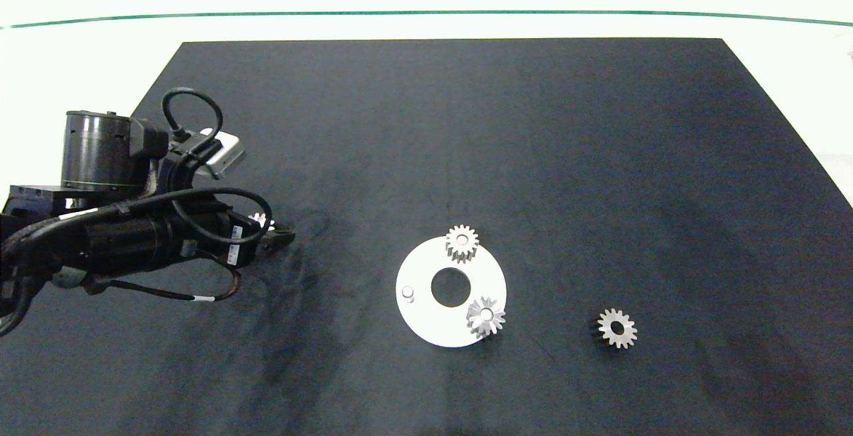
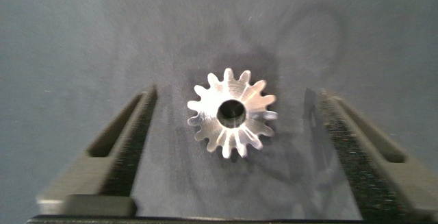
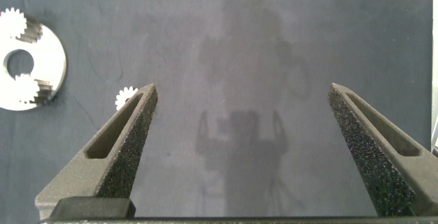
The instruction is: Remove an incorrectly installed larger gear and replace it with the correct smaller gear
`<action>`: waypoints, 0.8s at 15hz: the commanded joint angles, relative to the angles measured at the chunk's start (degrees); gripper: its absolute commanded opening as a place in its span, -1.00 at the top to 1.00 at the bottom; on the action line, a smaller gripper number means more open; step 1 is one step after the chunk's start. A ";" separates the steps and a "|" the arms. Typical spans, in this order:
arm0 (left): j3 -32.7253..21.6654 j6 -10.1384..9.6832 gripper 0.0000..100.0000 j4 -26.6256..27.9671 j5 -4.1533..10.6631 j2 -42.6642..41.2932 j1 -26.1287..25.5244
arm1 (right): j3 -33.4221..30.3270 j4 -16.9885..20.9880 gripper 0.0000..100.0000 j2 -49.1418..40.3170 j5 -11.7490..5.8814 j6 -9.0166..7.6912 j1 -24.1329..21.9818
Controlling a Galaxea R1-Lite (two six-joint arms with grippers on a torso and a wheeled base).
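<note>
While larger gear [image 2: 231, 113] is lying flat on mat [image 2: 82, 32], untouched between wide-spread left gripper [image 2: 236, 95], it is being judged heavy, rigid, slippery; opposite teeth are being favoured as hold. Smaller gear [image 1: 616, 328] is lying beside white disc [image 1: 426, 323]; right gripper [image 3: 239, 90] is being held wide.

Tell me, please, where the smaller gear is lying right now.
In the head view, the smaller gear lies alone on the dark mat at the lower right, to the right of the white ring disc and not touching it.
</note>
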 commanded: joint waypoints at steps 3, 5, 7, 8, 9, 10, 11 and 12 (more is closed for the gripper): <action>1.93 0.15 -1.00 3.94 0.09 -13.05 -0.25 | 1.13 1.48 -1.00 2.06 0.08 -1.11 4.73; 2.37 0.07 -1.00 7.20 0.18 -18.67 0.19 | 2.27 1.48 -1.00 2.94 0.08 -1.11 7.81; 2.19 -1.69 -1.00 11.33 0.26 -24.65 0.28 | 3.85 1.48 -1.00 4.17 0.00 -1.11 11.06; 2.10 -1.87 -1.00 13.17 0.53 -27.02 0.37 | 4.47 1.48 -1.00 4.96 0.08 -1.11 12.46; 1.93 -1.87 -1.00 14.75 0.62 -29.31 0.46 | 5.08 1.57 -1.00 5.75 0.00 -1.11 13.87; 1.84 -1.87 -1.00 15.81 0.79 -30.98 0.46 | 5.87 1.92 -1.00 6.89 -0.27 -1.11 14.66; 1.93 -1.87 -1.00 16.51 0.88 -32.38 1.07 | 6.14 2.45 -1.00 8.21 -0.27 -1.20 15.45; 1.93 -1.87 -1.00 16.86 0.88 -33.09 1.42 | 6.40 2.71 -1.00 8.91 -0.27 -1.20 15.63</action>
